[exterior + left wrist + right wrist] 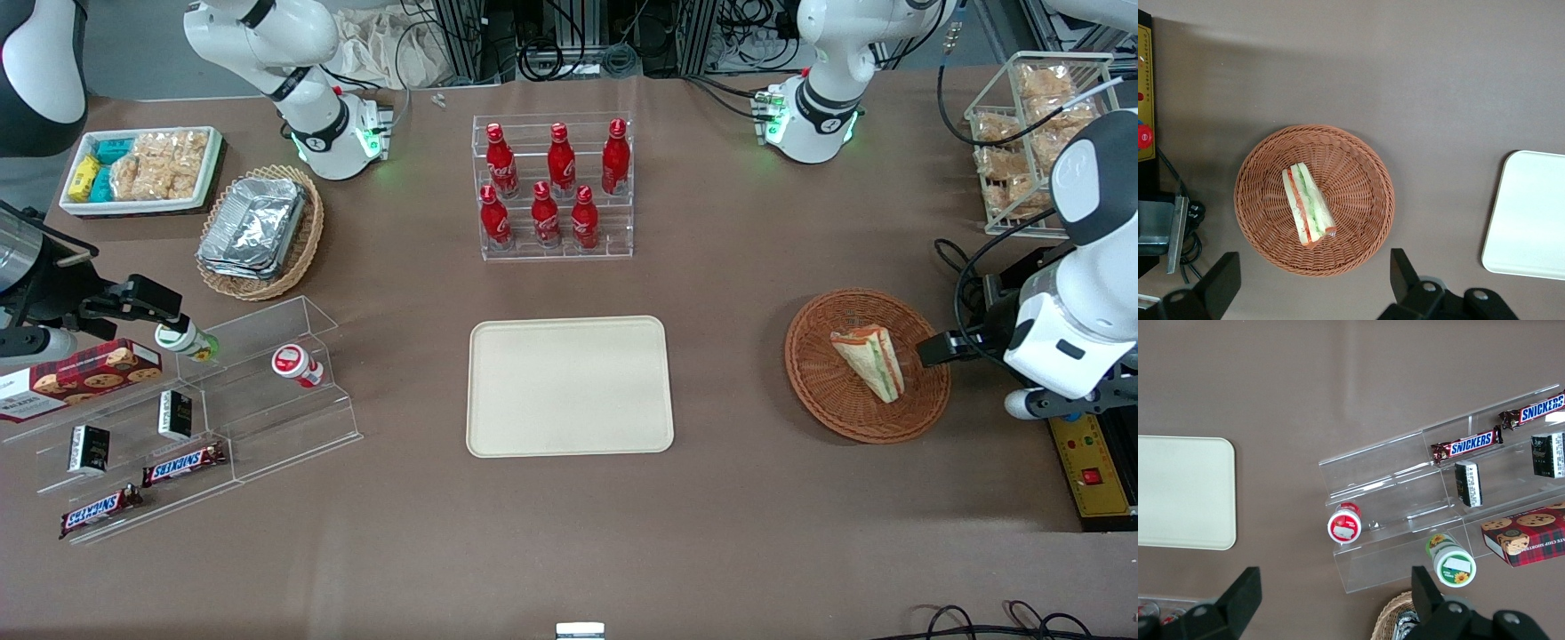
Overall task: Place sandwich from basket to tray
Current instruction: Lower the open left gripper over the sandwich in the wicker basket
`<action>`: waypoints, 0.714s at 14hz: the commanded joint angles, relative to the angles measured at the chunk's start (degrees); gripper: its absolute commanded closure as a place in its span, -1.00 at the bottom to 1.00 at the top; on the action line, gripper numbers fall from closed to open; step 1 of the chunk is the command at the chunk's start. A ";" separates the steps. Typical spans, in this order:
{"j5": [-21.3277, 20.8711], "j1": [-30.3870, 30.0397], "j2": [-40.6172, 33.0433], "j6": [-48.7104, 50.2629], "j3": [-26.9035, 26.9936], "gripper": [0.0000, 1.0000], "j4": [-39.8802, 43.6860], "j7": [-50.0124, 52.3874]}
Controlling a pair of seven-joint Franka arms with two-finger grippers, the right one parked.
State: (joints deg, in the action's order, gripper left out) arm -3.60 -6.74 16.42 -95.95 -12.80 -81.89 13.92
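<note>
Sandwich [1309, 205] waits in the basket [1358, 167]; gripper [1315, 283] hangs above with fingers spread and nothing in them.

It looks light, soft and easily crushed, and its clear wrap is probably slippery, so a gentle pinch across the bread faces near the middle seems best, clear of the filling edge. The tray [569, 387] lies well apart, toward the parked arm's end.

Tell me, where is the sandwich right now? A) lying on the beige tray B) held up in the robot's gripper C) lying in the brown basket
C: the sandwich lies in the basket; the tray is bare, and the gripper is open above the basket, holding nothing.
</note>
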 commanded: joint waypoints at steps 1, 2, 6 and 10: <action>-0.80 0.23 0.98 1.99 -0.03 -0.99 2.35 0.57; -0.80 0.23 0.98 1.99 -0.03 -0.99 2.44 1.62; -0.71 0.23 1.15 2.08 -0.03 -0.99 1.65 2.07; -0.27 -0.38 -0.51 1.03 0.32 -0.98 -5.20 11.96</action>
State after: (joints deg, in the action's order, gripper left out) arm -3.60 -6.96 16.98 -94.61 -12.49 -84.50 19.74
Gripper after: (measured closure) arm 0.004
